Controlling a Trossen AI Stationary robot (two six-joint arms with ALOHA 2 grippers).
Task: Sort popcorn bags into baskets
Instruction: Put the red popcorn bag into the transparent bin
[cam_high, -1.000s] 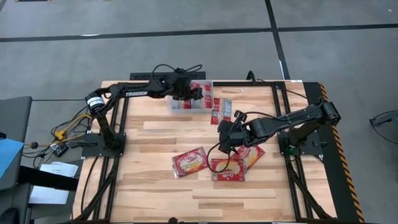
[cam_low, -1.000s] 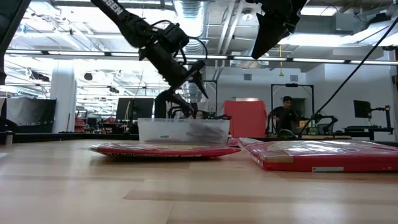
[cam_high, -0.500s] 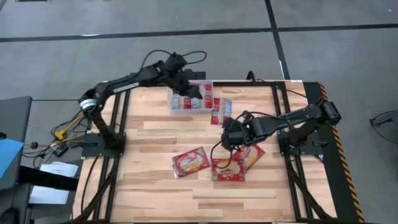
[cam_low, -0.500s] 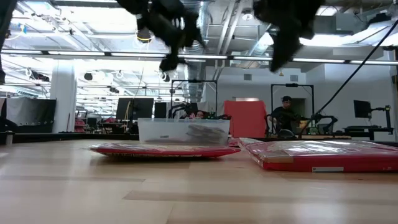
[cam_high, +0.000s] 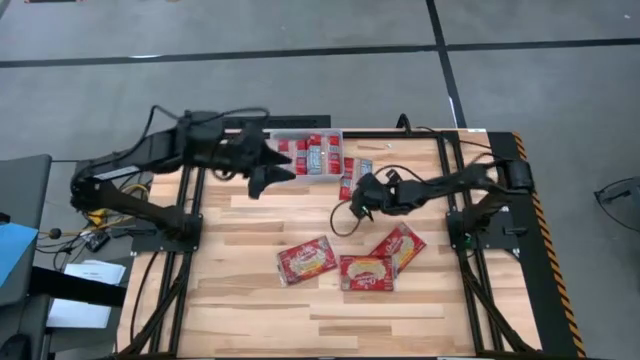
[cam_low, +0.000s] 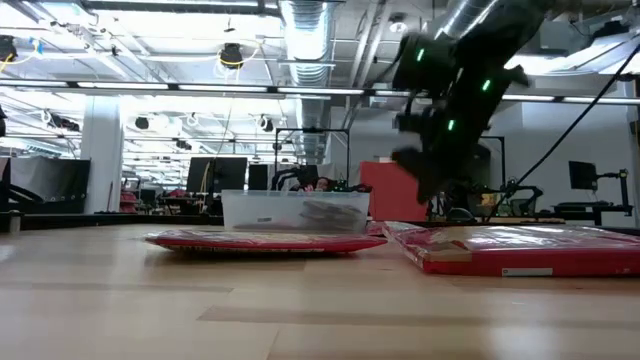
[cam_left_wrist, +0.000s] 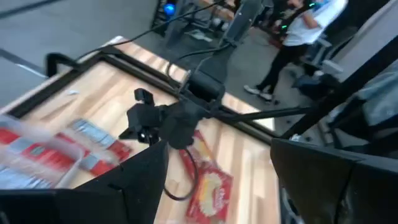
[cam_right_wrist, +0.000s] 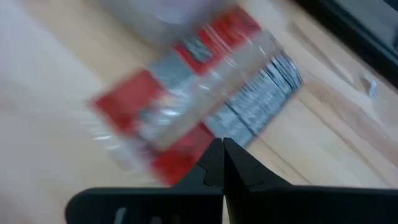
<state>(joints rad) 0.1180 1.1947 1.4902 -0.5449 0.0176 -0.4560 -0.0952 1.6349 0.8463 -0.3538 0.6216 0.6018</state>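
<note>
Left hand (cam_high: 268, 172) wide, pulled off tub (cam_high: 309, 155); right hand (cam_high: 360, 199) closed, moved to narrow packets (cam_high: 356, 177)

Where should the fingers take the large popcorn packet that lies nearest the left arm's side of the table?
Probably from straight above, on an outer edge of the large packet: it lies flat, tilted, on bare wood, slightly apart from its neighbouring packet. Take the edge away from that neighbour.
</note>
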